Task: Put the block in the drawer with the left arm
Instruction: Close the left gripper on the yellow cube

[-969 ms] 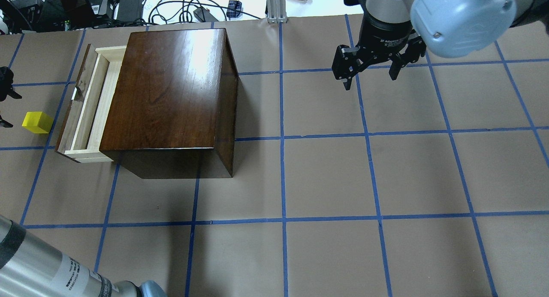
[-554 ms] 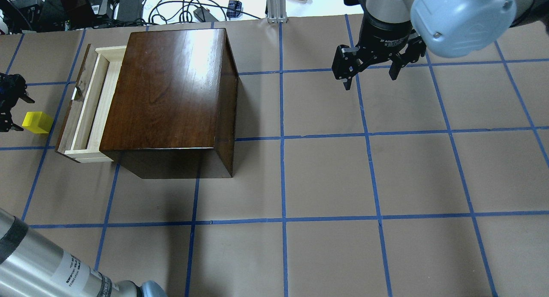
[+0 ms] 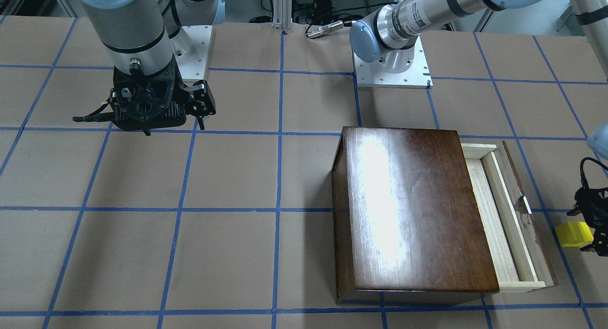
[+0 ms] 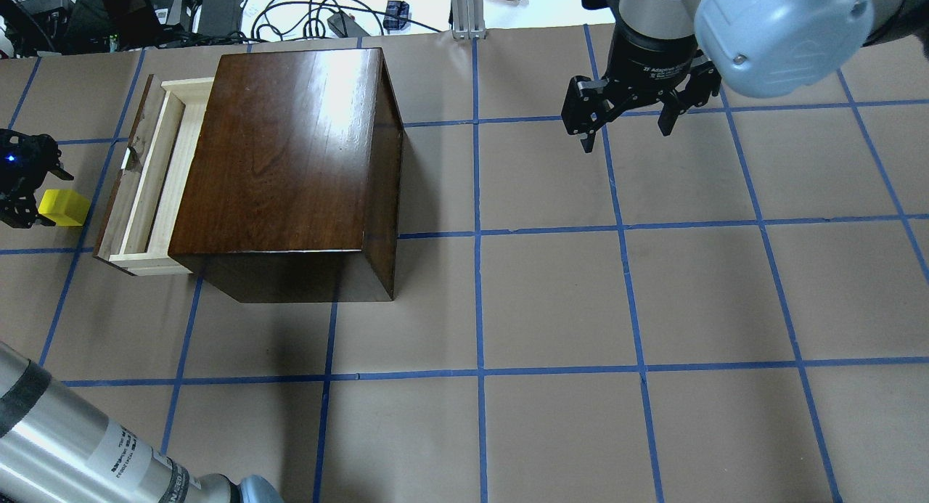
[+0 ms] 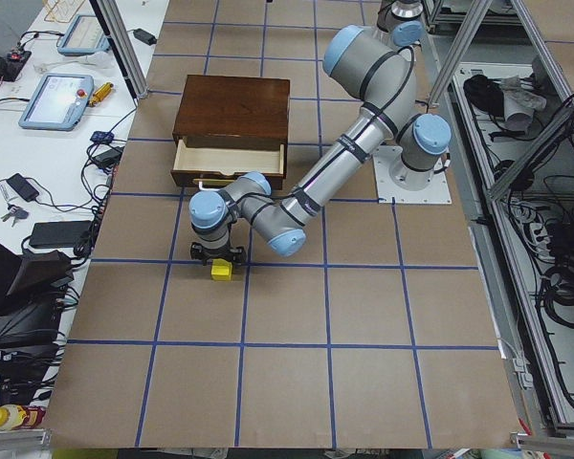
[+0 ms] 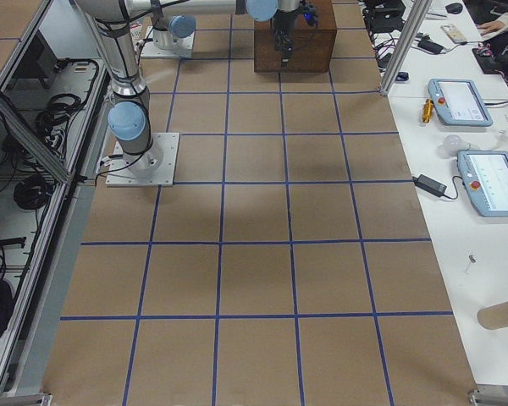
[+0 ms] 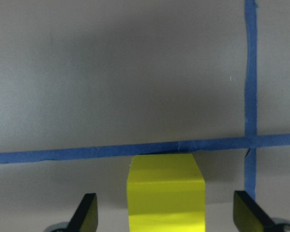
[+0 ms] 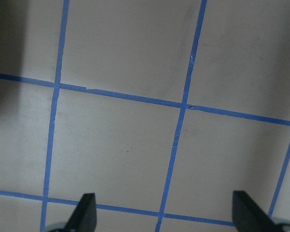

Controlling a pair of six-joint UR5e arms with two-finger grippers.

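Straddled small bright yellow cube with spread black left gripper, beside open pale-wood drawer; right gripper likewise spread.

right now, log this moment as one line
phase: pre-grasp | left end effector: open, straddling block | block: on table | drawer: pulled open | right end effector: open, idle

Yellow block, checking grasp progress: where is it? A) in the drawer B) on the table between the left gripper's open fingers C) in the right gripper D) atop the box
B: the block sits on the table between the spread fingers of the left gripper, gaps on both sides.
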